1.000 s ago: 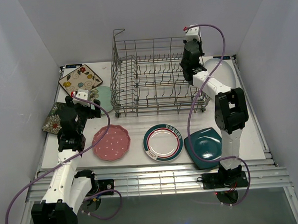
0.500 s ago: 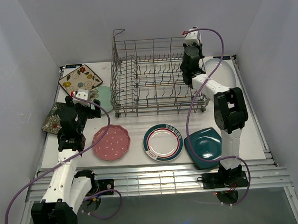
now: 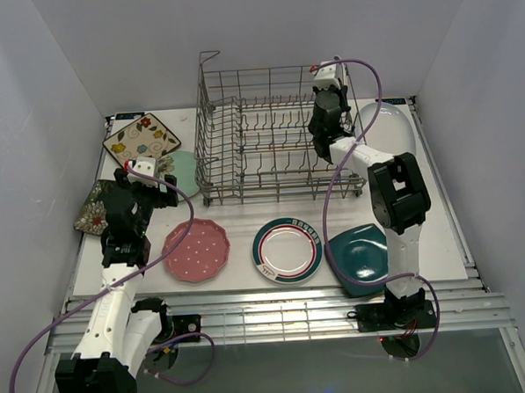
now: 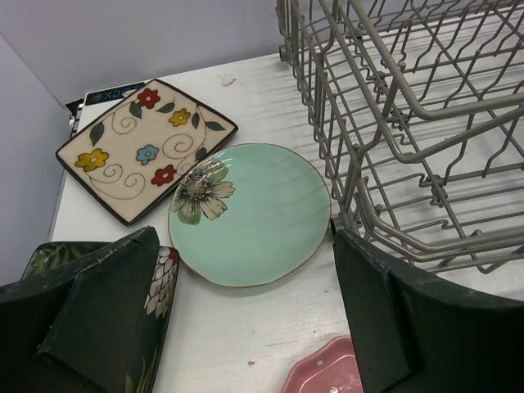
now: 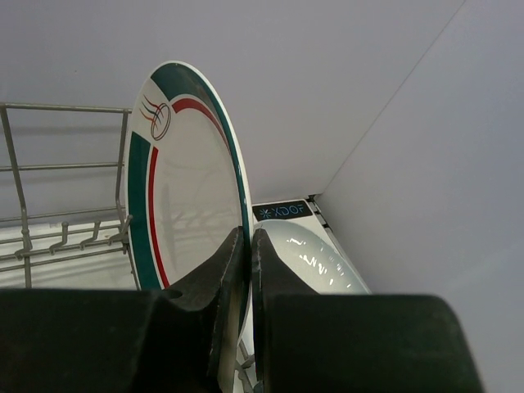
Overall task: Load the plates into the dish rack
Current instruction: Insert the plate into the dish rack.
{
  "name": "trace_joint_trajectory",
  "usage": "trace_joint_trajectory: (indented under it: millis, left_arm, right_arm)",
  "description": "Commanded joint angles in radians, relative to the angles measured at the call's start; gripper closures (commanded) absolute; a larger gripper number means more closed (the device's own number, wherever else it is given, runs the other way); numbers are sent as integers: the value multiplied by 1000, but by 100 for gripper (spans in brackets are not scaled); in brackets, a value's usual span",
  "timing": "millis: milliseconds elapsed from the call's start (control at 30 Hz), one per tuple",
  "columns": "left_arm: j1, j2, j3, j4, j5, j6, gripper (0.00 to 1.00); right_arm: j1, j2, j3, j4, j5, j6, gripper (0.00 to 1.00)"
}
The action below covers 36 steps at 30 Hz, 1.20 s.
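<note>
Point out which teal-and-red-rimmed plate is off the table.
The upright plate, pinched on edge by the fingers of the right gripper over the dish rack. The other plate lies flat on the table in front of the rack.

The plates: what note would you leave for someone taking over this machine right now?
Right hand: shut on a rimmed plate, held on edge over the right end of the dish rack.
Left hand: open, empty, above the mint plate.
On the table: pink dotted plate, second rimmed plate, teal square plate, white oval plate, cream floral plate, dark floral plate.
Done: none racked. Left: all eight.
</note>
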Motion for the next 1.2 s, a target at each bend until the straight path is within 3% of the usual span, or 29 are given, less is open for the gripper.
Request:
trace_joint_trajectory:
  millis: [0,133,767,867,1167]
  left_arm:
    - [1,-20,25,-10,18,-7,2]
    - [1,-22,25,-10,23,-7,2]
    - [1,-26,25,-15,27,-8,2]
    - [1,-26,27,-13,23,-10,2]
    - [1,-20,28,-16,26,-11,2]
  right_arm:
    - [18,7,13,138,58,-41,92]
    - [33,35,23,162,86,-78,92]
    - [18,35,35,-6,50,97,92]
    - [1,24,38,-75,26,163,88]
    - [-5,19,38,-77,29,166,75]
